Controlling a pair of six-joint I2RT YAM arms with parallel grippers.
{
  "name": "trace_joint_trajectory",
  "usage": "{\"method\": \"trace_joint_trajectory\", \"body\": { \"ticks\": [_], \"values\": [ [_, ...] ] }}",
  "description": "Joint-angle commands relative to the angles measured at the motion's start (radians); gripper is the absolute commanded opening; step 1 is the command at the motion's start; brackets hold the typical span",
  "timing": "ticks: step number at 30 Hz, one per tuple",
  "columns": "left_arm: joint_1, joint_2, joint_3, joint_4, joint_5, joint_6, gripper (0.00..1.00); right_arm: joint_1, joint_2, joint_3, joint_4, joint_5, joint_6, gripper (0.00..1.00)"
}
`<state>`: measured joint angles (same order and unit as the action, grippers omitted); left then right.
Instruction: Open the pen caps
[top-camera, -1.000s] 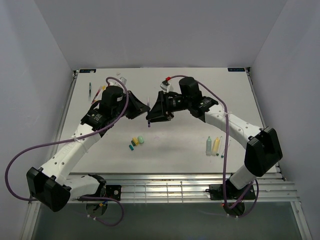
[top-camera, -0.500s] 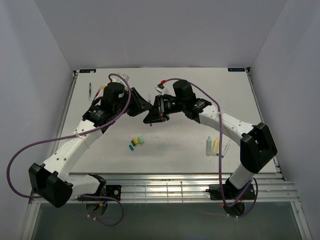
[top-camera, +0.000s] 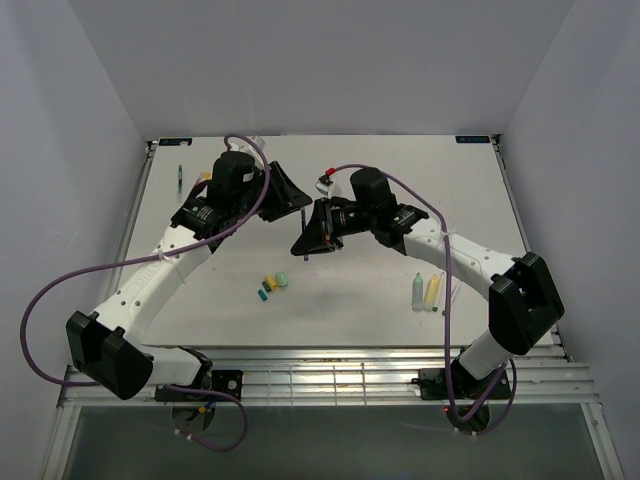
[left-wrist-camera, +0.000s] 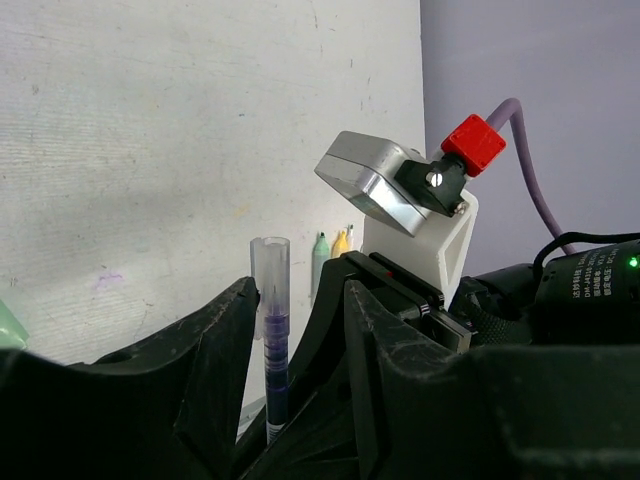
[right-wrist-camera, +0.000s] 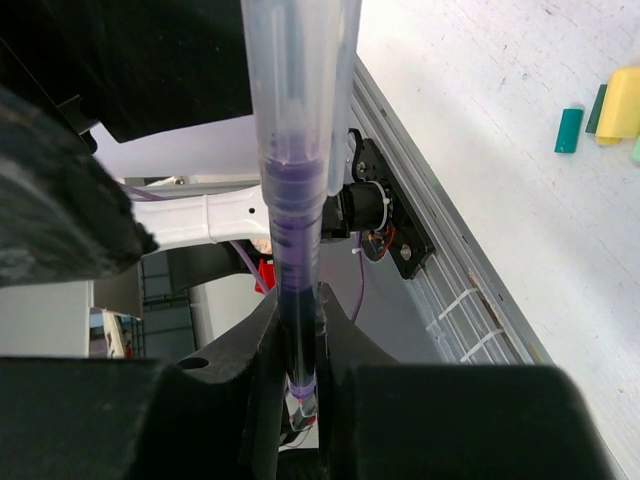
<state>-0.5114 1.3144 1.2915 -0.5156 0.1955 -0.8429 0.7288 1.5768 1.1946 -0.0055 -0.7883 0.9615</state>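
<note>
1. Table (top-camera: 360, 300) from above: the right gripper (top-camera: 303, 240) is clamped on a purple pen (top-camera: 304, 252) and holds it above the middle of the surface. The left gripper (top-camera: 297, 203) hangs just behind it, its fingers spread and holding nothing that can be seen. Loose pen caps (top-camera: 271, 285) in yellow, light green and teal lie in a tight cluster on the table, nearer the arm bases than the held pen. A pale-green marker (top-camera: 417, 292) and a yellow marker (top-camera: 432, 290) lie side by side near the right arm. A thin pen (top-camera: 180, 177) rests alone at the far left corner.

2. Left wrist: the left gripper's dark fingers (left-wrist-camera: 200, 360) stand apart. The purple pen (left-wrist-camera: 271, 300) rises upright in the gap, clear at its top and purple lower down. Whether either finger touches it cannot be told. Beyond it are the right arm's silver camera housing (left-wrist-camera: 375, 185) and a red connector (left-wrist-camera: 472, 143).

3. Right wrist: the right gripper's fingers (right-wrist-camera: 230, 400) are closed tight around the lower barrel of the purple pen (right-wrist-camera: 295, 150), and its clear end points up toward the camera. A teal and a yellow one of the pen caps (right-wrist-camera: 569, 130) lie on the table at the upper right.
</note>
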Motion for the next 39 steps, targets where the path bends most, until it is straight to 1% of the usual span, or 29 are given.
{"method": "trace_joint_trajectory", "body": {
  "ticks": [1, 7, 12, 14, 16, 20, 25, 28, 30, 32, 33, 34, 36, 37, 38, 39],
  "values": [
    [0.002, -0.006, 0.005, 0.011, 0.028, 0.018, 0.50, 0.006, -0.037, 0.022, 0.061, -0.035, -0.003, 0.08],
    [0.002, -0.006, -0.006, 0.005, 0.024, 0.024, 0.46, 0.006, -0.041, 0.019, 0.065, -0.043, 0.002, 0.08],
    [0.002, 0.009, 0.003, -0.037, 0.018, 0.033, 0.45, 0.006, -0.060, 0.008, 0.065, -0.042, 0.002, 0.08],
    [0.002, 0.016, 0.005, -0.043, 0.018, 0.039, 0.47, 0.006, -0.063, 0.003, 0.065, -0.042, 0.000, 0.08],
    [0.002, 0.023, 0.006, -0.053, 0.015, 0.041, 0.54, 0.006, -0.063, 0.000, 0.070, -0.048, 0.003, 0.08],
    [0.002, 0.040, 0.028, -0.058, 0.010, 0.047, 0.59, 0.007, -0.064, -0.003, 0.073, -0.049, 0.005, 0.08],
    [0.002, 0.059, 0.049, -0.061, 0.016, 0.053, 0.58, 0.008, -0.067, -0.001, 0.070, -0.046, 0.006, 0.08],
    [0.002, 0.054, 0.048, -0.061, 0.016, 0.056, 0.51, 0.011, -0.067, -0.003, 0.070, -0.046, 0.008, 0.08],
    [0.002, 0.048, 0.048, -0.061, 0.013, 0.057, 0.38, 0.009, -0.067, -0.006, 0.068, -0.043, 0.009, 0.08],
    [0.002, 0.049, 0.049, -0.061, 0.016, 0.061, 0.27, 0.009, -0.067, -0.007, 0.050, -0.039, 0.008, 0.08],
    [0.002, 0.051, 0.051, -0.061, 0.018, 0.061, 0.19, 0.009, -0.067, -0.004, 0.038, -0.029, 0.005, 0.08],
    [0.002, 0.051, 0.051, -0.061, 0.019, 0.059, 0.14, 0.009, -0.064, 0.000, 0.020, -0.022, -0.016, 0.08],
    [0.004, 0.055, 0.060, -0.072, 0.019, 0.056, 0.07, 0.009, -0.060, 0.035, -0.091, 0.017, -0.058, 0.08],
    [0.004, 0.066, 0.066, -0.081, 0.015, 0.054, 0.00, 0.012, -0.057, 0.048, -0.132, 0.033, -0.108, 0.08],
    [0.004, 0.072, 0.086, -0.110, 0.009, 0.048, 0.00, 0.014, -0.052, 0.065, -0.230, 0.085, -0.141, 0.08],
    [0.007, 0.081, 0.098, -0.124, 0.002, 0.044, 0.00, 0.017, -0.051, 0.107, -0.290, 0.122, -0.179, 0.08]
  ]
}}
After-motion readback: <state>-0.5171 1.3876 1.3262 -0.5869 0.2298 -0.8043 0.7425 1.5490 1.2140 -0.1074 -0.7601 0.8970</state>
